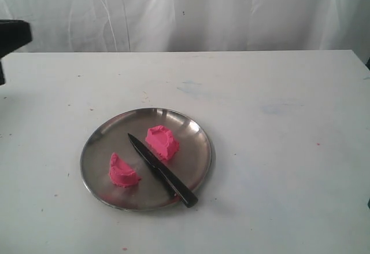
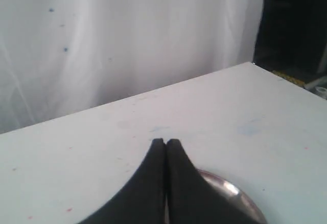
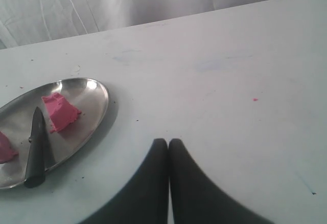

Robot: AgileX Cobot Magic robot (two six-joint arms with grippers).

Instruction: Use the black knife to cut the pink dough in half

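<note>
Plate: round, steel, flat on the white table. It is the reference for all places below.
Dough: pink, cut through, in two pieces. Both pieces sit on the plate, apart from each other.
First piece: near the plate's middle, on the side toward the curtain. It lies just beside the knife blade. I cannot tell whether the two touch.
Second piece: close to the plate's rim, on the other side of the knife and clear of it. Its top is rounded.
Knife: all black, lying flat and slantwise across the plate, between the two pieces. The tip rests near the plate's middle. The handle end juts out over the rim.
Left gripper: the black fingers are pressed together with nothing between them. It hangs over the table, with a sliver of the plate's rim showing just beside the fingers.
Right gripper: the fingers are together and hold nothing. It is over bare table, off the plate and apart from its rim. The knife and first piece are out of its touch.
Arm part: dark, at the table's edge, well apart from the plate.
Table surface: white, with small specks and faint smudges around the plate.
</note>
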